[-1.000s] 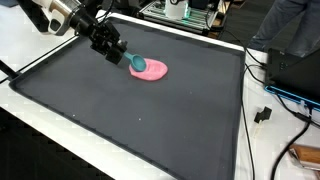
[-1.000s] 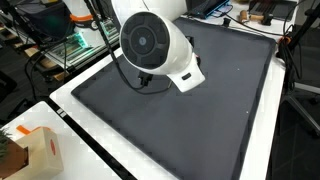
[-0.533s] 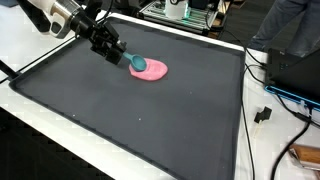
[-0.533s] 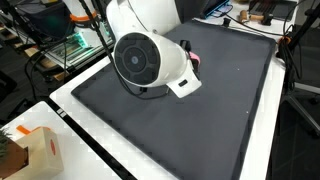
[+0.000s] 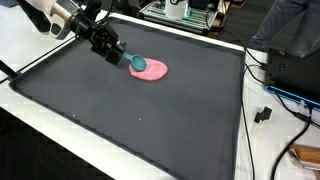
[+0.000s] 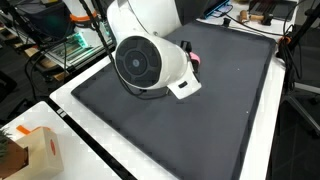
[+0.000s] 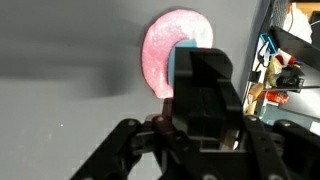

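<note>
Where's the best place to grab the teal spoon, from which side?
Grip the spoon by its handle, from the end away from the pink dough: its bowl lies over the dough, the handle slants up off the mat. The gripper is half open there, holding it.

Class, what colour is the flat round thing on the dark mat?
Pink: the flat round thing under the held teal spoon shows best in the wrist view.

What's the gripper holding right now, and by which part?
A teal spoon, gripped by its handle in the gripper; its bowl sits over the pink dough.
</note>
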`<state>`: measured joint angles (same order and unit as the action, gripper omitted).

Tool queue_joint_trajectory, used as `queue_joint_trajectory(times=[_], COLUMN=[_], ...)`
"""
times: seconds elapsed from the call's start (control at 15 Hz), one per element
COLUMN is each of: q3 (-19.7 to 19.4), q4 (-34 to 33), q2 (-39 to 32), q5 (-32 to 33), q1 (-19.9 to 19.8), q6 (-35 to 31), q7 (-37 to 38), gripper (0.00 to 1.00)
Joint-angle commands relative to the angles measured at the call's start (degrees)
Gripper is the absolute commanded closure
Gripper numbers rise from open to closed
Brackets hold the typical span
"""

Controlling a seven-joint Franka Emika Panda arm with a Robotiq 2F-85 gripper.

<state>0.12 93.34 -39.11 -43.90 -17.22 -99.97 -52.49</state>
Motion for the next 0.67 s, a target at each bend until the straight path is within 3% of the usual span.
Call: queue_joint_trajectory(times=[0.0, 0.6], q3=[-1.10, -0.98], q4=[0.57, 2.61], q2=[0.05, 5.01], q5=[1.16, 3.85], q1=[0.91, 2.68], q6=[-1.70, -1.58], q7=[2.14, 7.40], gripper=[0.75, 0.75])
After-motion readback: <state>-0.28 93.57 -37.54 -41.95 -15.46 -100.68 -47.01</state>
